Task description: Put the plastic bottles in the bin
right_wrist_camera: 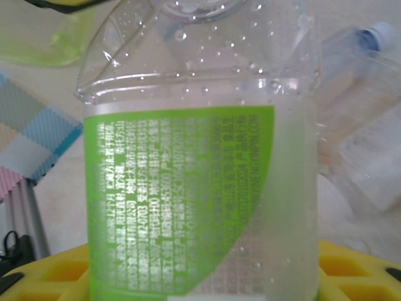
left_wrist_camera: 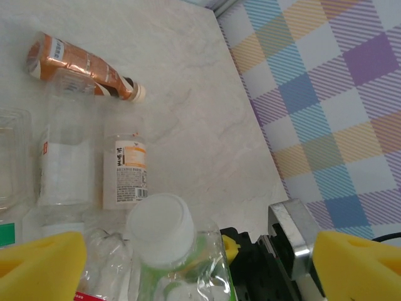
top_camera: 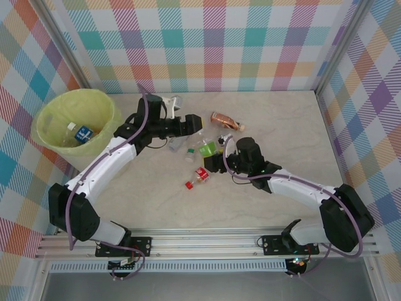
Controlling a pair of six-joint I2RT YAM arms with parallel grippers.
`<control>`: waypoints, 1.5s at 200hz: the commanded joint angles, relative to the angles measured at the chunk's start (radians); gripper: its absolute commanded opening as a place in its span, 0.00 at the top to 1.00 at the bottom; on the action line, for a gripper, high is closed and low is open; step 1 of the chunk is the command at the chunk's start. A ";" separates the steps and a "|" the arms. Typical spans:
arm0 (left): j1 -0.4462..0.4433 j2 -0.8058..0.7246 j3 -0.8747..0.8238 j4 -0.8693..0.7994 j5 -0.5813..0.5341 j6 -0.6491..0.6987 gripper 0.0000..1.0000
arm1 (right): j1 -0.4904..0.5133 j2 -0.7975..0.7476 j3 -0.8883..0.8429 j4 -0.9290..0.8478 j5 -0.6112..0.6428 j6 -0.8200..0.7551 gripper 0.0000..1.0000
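My right gripper is shut on a green-labelled plastic bottle with a white cap, held upright between its yellow pads at mid-table. My left gripper stands open just above it, its yellow pads wide of the cap on both sides. A brown bottle lies behind them, and clear bottles lie beside the left gripper. A red-labelled bottle lies nearer the front. The bin stands at the far left, with a blue-labelled bottle lying in it.
Plaid walls close the table at the back and on both sides. An orange-labelled bottle and a clear bottle lie close under the left gripper. A red cap is by the red-labelled bottle. Open tabletop lies to the right.
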 commanded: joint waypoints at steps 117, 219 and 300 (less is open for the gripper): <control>-0.052 0.099 0.129 -0.107 -0.042 0.017 0.75 | 0.014 0.053 0.092 0.101 -0.129 -0.013 0.42; -0.051 0.010 0.192 -0.178 -0.258 0.127 1.00 | 0.015 0.003 0.058 0.090 -0.059 -0.025 0.00; -0.051 -0.126 0.460 -0.291 -0.870 0.375 1.00 | 0.013 -0.118 -0.052 0.120 0.219 -0.041 0.00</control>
